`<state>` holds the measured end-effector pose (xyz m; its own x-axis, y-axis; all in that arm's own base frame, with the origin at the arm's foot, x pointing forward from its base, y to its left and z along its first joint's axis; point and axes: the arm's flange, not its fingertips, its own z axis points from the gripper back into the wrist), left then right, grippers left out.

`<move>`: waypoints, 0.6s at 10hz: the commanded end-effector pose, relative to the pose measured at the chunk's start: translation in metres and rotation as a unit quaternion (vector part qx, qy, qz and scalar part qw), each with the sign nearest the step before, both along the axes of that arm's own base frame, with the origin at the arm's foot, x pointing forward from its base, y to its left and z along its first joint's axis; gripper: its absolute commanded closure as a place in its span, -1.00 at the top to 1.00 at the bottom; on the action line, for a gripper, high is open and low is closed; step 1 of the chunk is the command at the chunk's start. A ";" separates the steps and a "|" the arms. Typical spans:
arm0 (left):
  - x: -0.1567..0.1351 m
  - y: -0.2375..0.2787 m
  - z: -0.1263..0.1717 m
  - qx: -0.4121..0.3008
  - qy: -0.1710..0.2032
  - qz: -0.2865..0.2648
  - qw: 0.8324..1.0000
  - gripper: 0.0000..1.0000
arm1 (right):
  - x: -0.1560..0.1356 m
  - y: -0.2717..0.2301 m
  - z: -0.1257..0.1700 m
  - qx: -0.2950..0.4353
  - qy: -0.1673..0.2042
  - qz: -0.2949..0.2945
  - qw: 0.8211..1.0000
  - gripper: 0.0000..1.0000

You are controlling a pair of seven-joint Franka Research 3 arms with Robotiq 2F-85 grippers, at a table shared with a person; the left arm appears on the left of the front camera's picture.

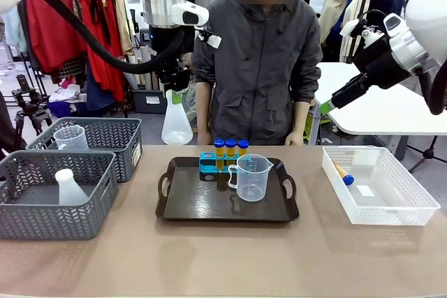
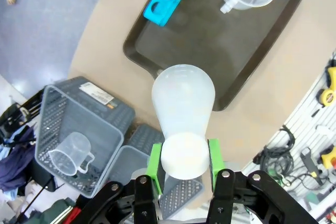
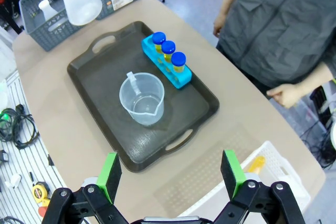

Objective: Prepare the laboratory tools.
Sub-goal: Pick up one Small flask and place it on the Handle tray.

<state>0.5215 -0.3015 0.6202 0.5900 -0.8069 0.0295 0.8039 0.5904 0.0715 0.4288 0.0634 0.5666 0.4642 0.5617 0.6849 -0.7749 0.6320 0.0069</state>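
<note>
My left gripper (image 1: 175, 91) is shut on the neck of a translucent white conical flask (image 1: 176, 122), which hangs upright in the air left of the dark tray; from the left wrist its body (image 2: 183, 98) points down toward the tray's edge. On the tray stands a clear measuring beaker (image 1: 251, 178) (image 3: 142, 98), and behind it three yellow tubes with blue caps (image 1: 230, 146) (image 3: 168, 51) sit in the blue rack (image 1: 209, 166). A fourth tube (image 1: 343, 175) lies in the white basket. My right gripper (image 1: 328, 107) (image 3: 170, 174) is open, high at the right.
The dark brown tray (image 1: 202, 204) lies mid-table. Two grey baskets at the left hold another flask (image 1: 70, 188) and another beaker (image 1: 70, 137). The white basket (image 1: 391, 204) sits at the right. A person stands at the far edge, one hand (image 3: 286, 95) near the table.
</note>
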 end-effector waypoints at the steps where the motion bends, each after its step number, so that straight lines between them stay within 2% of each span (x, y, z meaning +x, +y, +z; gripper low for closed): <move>1: 0.018 -0.006 -0.013 0.008 0.045 -0.039 0.998 -1.00 | 0.002 0.000 0.001 0.015 -0.003 0.005 1.000 1.00; 3: 0.024 -0.020 -0.048 -0.005 0.081 -0.048 0.996 -1.00 | 0.002 0.000 0.001 0.015 -0.003 0.005 1.000 1.00; 5: 0.031 -0.016 -0.071 -0.009 0.085 -0.068 0.994 -1.00 | 0.002 0.000 0.001 0.015 -0.003 0.005 1.000 1.00; 6: 0.032 -0.019 -0.083 -0.013 0.106 -0.075 0.991 -1.00 | 0.002 0.000 0.001 0.015 -0.003 0.005 1.000 1.00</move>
<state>0.5549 -0.3232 0.5330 0.4825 -0.8732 -0.0682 0.8697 0.4868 -0.0808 0.4287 0.0634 0.5666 0.4643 0.5617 0.6847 -0.7749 0.6320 0.0070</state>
